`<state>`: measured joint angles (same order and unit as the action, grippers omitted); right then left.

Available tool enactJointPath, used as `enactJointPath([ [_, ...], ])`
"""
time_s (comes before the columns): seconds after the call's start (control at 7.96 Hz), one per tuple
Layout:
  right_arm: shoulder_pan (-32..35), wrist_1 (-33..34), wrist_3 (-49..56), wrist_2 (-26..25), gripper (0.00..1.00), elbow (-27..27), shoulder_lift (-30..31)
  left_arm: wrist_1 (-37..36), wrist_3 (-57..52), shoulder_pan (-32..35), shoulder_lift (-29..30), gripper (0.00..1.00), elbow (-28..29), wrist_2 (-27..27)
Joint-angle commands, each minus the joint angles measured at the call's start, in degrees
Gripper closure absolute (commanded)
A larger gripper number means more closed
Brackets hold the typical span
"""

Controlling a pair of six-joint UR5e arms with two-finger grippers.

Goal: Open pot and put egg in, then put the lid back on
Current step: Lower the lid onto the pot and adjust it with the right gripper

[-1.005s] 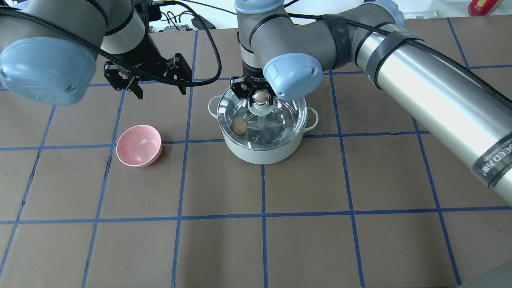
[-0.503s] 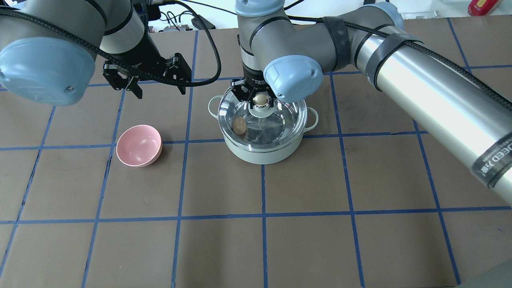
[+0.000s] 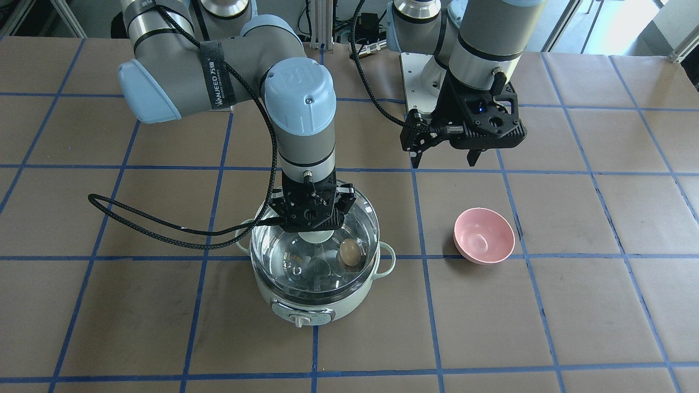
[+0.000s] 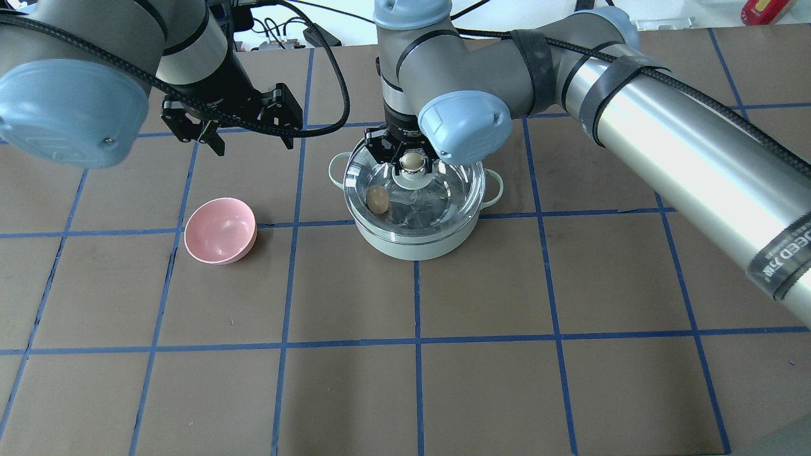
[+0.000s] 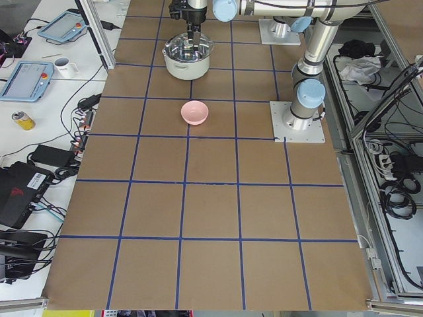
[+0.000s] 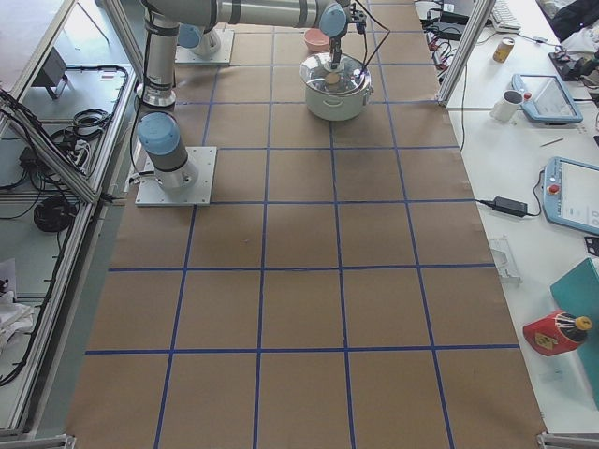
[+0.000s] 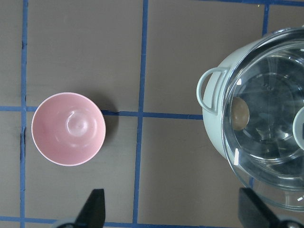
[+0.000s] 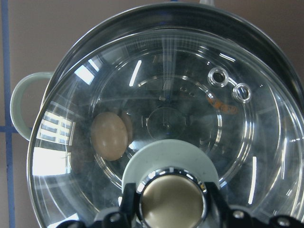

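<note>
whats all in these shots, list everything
pot: 1, pale mint green, mid-table
lid: 1, clear glass with beige knob, over the pot
egg: 1, tan, inside the pot under the lid
bowl: 1, pink, empty, on the table on the pot's left
table: 1, brown with blue tape grid
left gripper: 1, black, open, in the air near the bowl
right gripper: 1, black, shut on the lid's knob

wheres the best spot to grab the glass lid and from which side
Grip the round beige knob at the centre of the lid, coming straight down from above. It stands proud of the smooth glass dome, which offers no other hold. The right gripper is shut on it, a finger on each side.
</note>
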<state>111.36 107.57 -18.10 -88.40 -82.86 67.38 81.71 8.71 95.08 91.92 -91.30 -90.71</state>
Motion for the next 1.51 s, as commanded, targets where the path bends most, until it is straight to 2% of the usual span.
enactJointPath([
  [0.0,0.0,0.01,0.43,0.07,1.0,-0.02,0.03,0.03,0.08,0.1,0.02,0.0,-0.01,0.0],
  [0.88,0.0,3.52,0.87,-0.02,1.0,-1.24,0.03,0.03,0.7,0.28,-0.07,0.0,-0.01,-0.08],
  [1.01,0.0,4.65,0.96,-0.02,0.9,-1.34,0.03,0.03,0.7,0.37,-0.07,0.0,-0.01,-0.08],
  [1.38,-0.53,7.12,1.75,-0.02,1.0,-1.25,0.38,0.03,0.79,0.37,-0.07,0.0,-0.01,-0.08],
])
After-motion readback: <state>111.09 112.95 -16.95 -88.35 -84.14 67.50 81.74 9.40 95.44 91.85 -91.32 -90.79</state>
